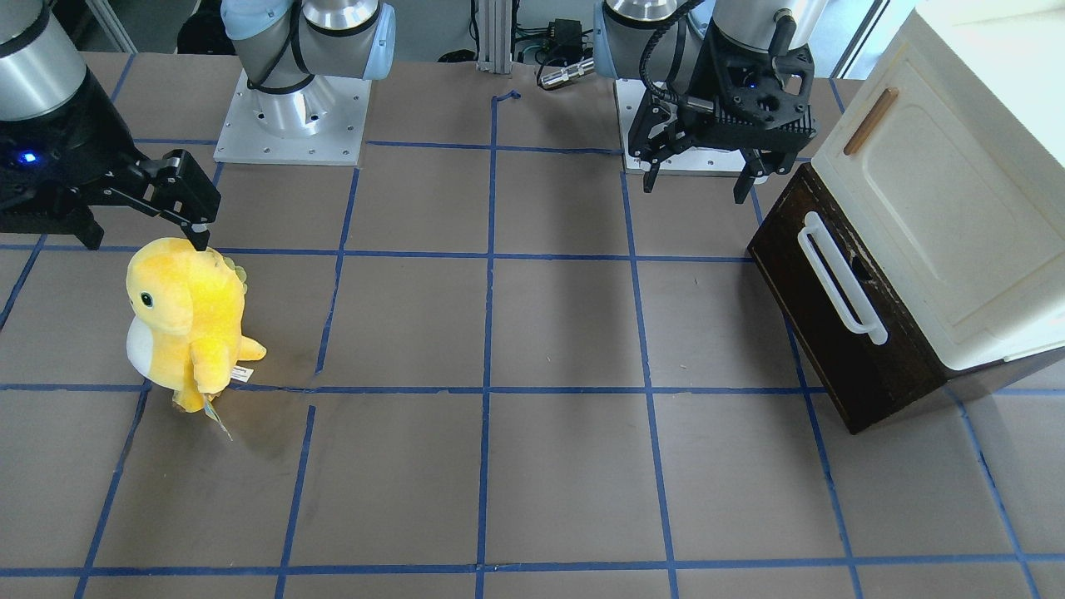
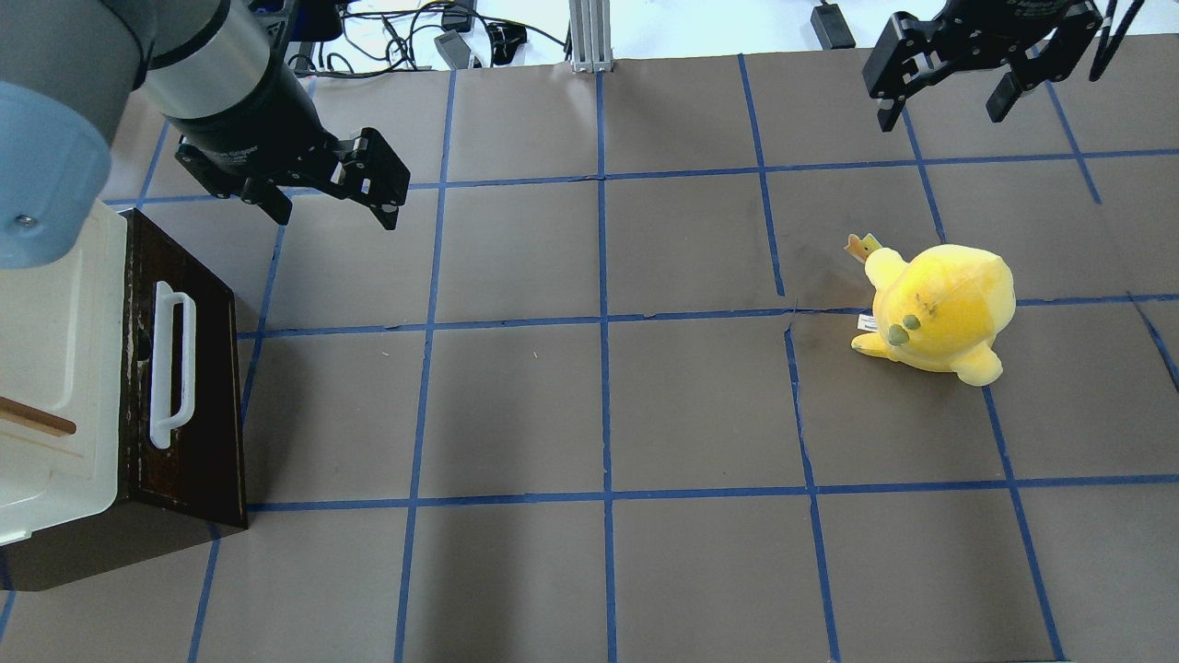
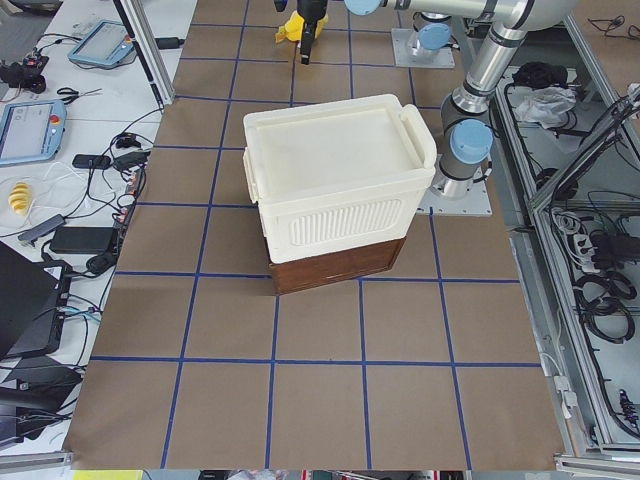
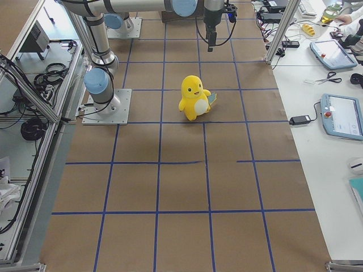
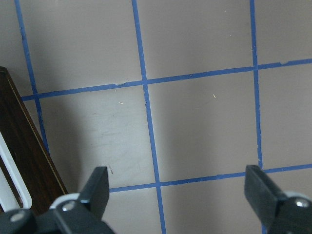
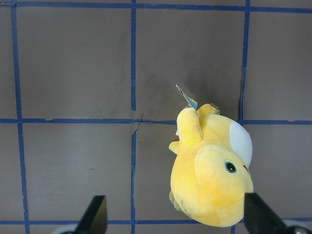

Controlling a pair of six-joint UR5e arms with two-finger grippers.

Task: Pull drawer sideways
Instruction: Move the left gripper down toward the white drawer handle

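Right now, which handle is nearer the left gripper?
The white bar handle on the dark drawer front; the small brown wooden handle sits farther off on the cream door.

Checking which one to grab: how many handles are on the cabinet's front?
2: a white bar handle on the dark drawer front, and a small brown handle on the cream door. Part of the door is cropped.
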